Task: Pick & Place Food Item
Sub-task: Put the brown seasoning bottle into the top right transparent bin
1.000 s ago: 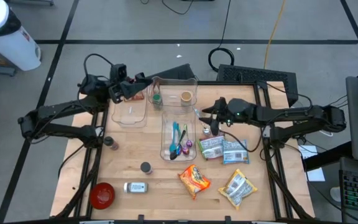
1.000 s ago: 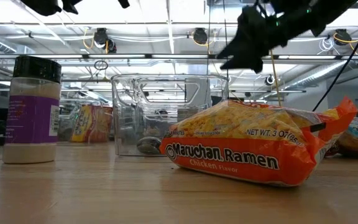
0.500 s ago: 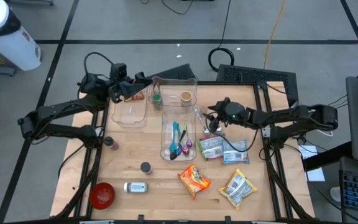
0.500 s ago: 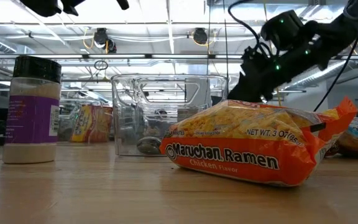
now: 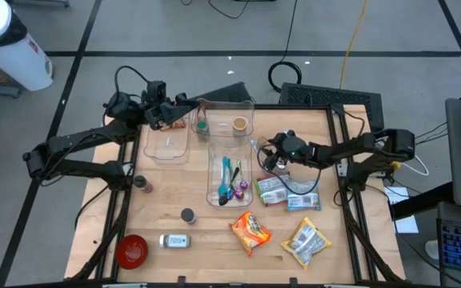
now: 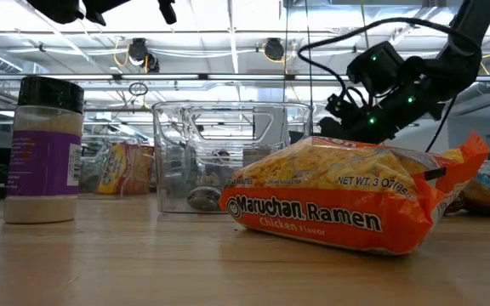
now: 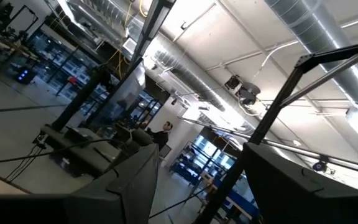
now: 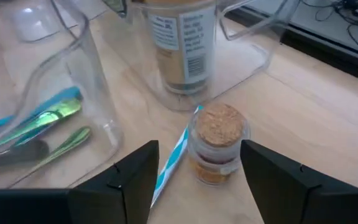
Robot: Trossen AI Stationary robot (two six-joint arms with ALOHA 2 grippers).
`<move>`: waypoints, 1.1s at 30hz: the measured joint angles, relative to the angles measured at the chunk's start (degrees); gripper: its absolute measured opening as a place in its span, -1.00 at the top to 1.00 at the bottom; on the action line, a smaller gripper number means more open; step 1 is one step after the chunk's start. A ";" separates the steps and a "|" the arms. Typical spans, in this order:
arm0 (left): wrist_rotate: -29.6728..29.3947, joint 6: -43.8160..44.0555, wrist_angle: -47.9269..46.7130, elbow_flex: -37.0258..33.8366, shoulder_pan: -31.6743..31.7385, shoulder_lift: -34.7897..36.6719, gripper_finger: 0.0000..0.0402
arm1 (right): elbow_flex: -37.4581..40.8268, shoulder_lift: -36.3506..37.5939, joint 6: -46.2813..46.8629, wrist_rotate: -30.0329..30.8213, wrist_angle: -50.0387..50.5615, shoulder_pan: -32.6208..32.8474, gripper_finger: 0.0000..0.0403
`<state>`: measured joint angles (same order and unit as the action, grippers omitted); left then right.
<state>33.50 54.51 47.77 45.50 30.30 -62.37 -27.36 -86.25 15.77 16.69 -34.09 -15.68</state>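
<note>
A small glass jar with a cork lid [image 8: 219, 143] stands upright on the wooden table, next to a blue-and-white straw [image 8: 169, 165]. My right gripper [image 8: 199, 186] hangs low just short of the jar, open, a finger on either side and touching nothing. In the high view it [image 5: 269, 157] is at the centre right, beside the clear utensil bin [image 5: 229, 176]. My left gripper [image 5: 178, 112] is raised over the far left, pointing up into the room, open with nothing between its fingers [image 7: 135, 186].
An orange ramen packet [image 5: 250, 230] and snack packets [image 5: 286, 192] [image 5: 308, 240] lie near the front right. Clear bins [image 5: 166, 140] [image 5: 226, 116] stand at the far side, one with a spice jar [image 8: 179, 43]. A red bowl [image 5: 132, 250] and spice jars [image 5: 174, 240] sit front left.
My right gripper has come down toward the small cork-lidded jar, tipping its fingers downward.
</note>
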 joint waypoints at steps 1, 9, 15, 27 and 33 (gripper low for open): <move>0.00 -0.17 0.02 0.00 0.00 0.00 -0.19 | -0.02 -0.65 0.20 -0.05 -0.33 0.00 -0.12; -0.11 -0.21 -0.10 0.00 0.00 0.00 -0.19 | -0.02 -4.23 1.56 1.07 -1.94 0.00 -0.24; -0.59 -0.36 -1.09 0.00 0.00 0.00 -0.19 | -0.18 -8.65 2.22 3.16 -6.52 0.00 -0.29; -2.07 0.08 -1.36 0.00 0.00 0.00 -0.19 | -0.57 -16.58 4.57 4.31 -16.23 -0.85 -0.29; -2.72 0.00 -3.59 0.00 0.00 0.00 -0.19 | -2.79 -18.89 4.56 4.24 -17.12 -0.85 -0.26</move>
<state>30.77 54.51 44.18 45.50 30.30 -62.37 -30.15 -105.15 20.34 20.93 -51.21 -16.53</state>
